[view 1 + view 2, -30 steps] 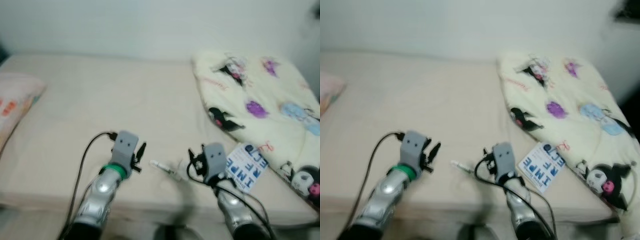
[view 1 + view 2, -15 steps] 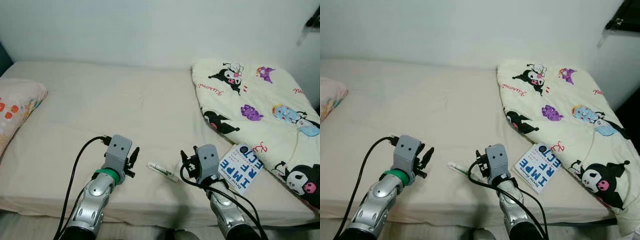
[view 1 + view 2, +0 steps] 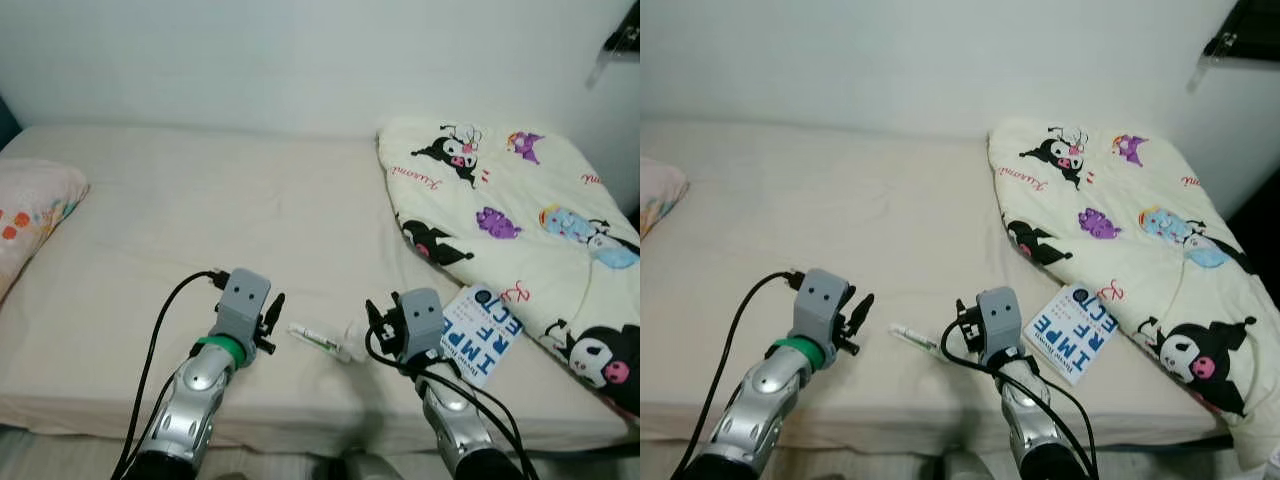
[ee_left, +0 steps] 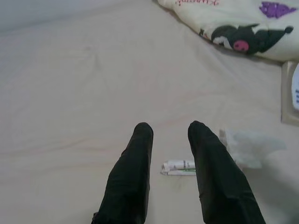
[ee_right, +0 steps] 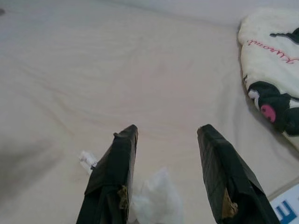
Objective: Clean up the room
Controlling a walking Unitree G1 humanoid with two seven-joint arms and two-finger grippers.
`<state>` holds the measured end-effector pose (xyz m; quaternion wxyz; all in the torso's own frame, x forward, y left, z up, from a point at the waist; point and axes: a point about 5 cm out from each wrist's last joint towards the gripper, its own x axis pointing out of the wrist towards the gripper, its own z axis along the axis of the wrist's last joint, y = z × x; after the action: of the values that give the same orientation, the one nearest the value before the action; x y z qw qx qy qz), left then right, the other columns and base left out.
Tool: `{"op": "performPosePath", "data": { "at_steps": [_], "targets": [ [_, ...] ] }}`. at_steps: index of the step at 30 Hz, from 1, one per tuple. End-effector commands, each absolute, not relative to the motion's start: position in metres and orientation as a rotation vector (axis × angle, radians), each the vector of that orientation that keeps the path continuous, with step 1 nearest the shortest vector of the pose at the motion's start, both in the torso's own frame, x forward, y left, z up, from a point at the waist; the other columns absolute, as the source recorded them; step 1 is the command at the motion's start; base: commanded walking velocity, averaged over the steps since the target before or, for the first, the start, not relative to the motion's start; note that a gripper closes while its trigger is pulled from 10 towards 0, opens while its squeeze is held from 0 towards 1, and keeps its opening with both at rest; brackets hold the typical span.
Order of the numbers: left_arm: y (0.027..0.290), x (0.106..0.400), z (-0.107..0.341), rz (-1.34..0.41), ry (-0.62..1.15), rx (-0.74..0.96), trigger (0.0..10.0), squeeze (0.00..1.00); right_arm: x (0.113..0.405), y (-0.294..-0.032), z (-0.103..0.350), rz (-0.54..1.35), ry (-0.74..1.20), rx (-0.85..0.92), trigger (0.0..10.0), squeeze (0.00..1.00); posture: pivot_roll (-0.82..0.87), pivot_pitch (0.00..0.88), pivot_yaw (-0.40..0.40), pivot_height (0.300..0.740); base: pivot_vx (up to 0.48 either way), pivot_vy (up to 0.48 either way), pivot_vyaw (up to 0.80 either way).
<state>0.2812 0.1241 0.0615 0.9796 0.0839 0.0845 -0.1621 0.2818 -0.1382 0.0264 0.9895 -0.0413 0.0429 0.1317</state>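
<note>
Both the left end effector and the right end effector hover open over the bed, with the small tube lower down between them, so reach down to it and close gently.

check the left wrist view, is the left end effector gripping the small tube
No, the left end effector is open above the bed, and the small tube lies on the sheet well below its fingertips.

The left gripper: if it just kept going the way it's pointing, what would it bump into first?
Probably the wall behind the bed, or the far part of the bed: the left gripper points almost level, well above the small tube. Depth is hard to judge.
</note>
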Motion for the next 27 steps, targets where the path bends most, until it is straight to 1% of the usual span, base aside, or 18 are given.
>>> {"op": "performPosePath", "data": {
  "at_steps": [1,8,27],
  "targets": [
    [0.1239,0.2781,0.0542,-0.334,0.201,0.175,10.0,0.0,0.2776,-0.1387,0.0194,0.262,0.123,-0.072,10.0,0.0,-0.03,0.006,0.021,0.63,0.0,0.0,0.0],
    [0.1213,0.2792,0.0544,-0.342,0.2,0.179,10.0,0.0,0.2754,-0.1382,0.0167,0.271,0.141,-0.051,10.0,0.0,-0.03,0.012,0.024,0.59,0.0,0.0,0.0],
    [0.1233,0.2793,0.0543,-0.342,0.204,0.192,10.0,0.0,0.273,-0.1357,0.0141,0.273,0.157,-0.04,10.0,0.0,-0.03,0.019,0.038,0.59,0.0,0.0,0.0]
  ]
}}
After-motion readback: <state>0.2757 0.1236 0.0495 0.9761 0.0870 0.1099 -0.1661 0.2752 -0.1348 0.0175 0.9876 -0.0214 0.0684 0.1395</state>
